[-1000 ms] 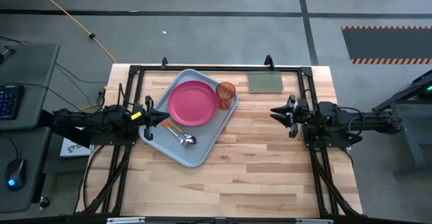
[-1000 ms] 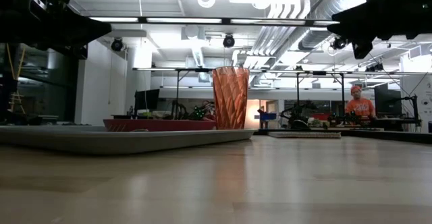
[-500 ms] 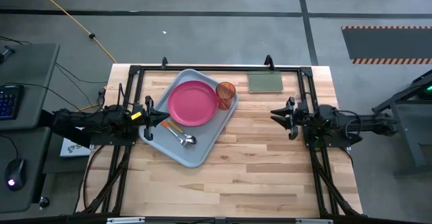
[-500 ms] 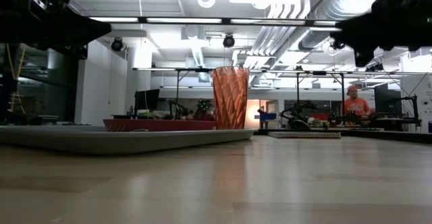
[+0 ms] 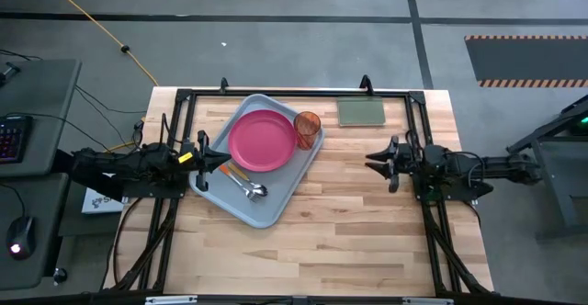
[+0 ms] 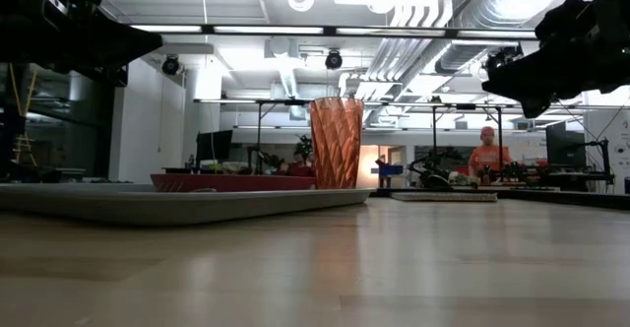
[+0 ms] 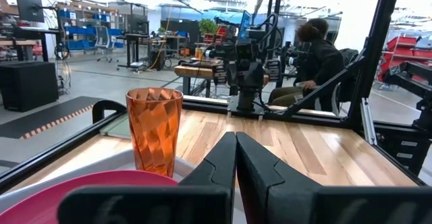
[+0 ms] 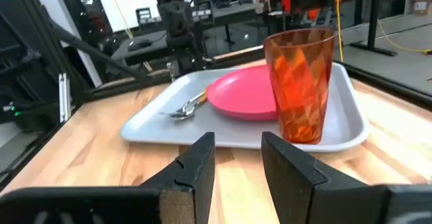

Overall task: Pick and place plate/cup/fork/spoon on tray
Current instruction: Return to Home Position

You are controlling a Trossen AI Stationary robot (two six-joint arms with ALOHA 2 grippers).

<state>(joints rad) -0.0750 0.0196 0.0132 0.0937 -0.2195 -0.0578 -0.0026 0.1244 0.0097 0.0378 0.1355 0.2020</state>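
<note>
The grey-blue tray (image 5: 276, 208) lies aslant on the table's far left part. On it lie the pink plate (image 5: 262, 141) and, side by side, the fork and the spoon (image 5: 244, 184) with their orange handles. The orange cup (image 5: 307, 126) stands upright at the tray's far right corner; it also shows in the right wrist view (image 8: 298, 82). My left gripper (image 5: 224, 163) is shut and empty, above the tray's left edge. My right gripper (image 5: 371, 163) is open and empty, above the bare wood right of the tray, pointing at the cup.
A flat green pad (image 5: 360, 111) lies at the far edge, right of the cup. A black frame (image 5: 294, 94) runs round the table. Bare wood (image 5: 331, 222) spreads over the near half. A person (image 6: 484, 160) shows in the room behind.
My right gripper has come down a little and shifted slightly toward the table's near edge, still open. The person in the room behind has walked leftward in the low view.
</note>
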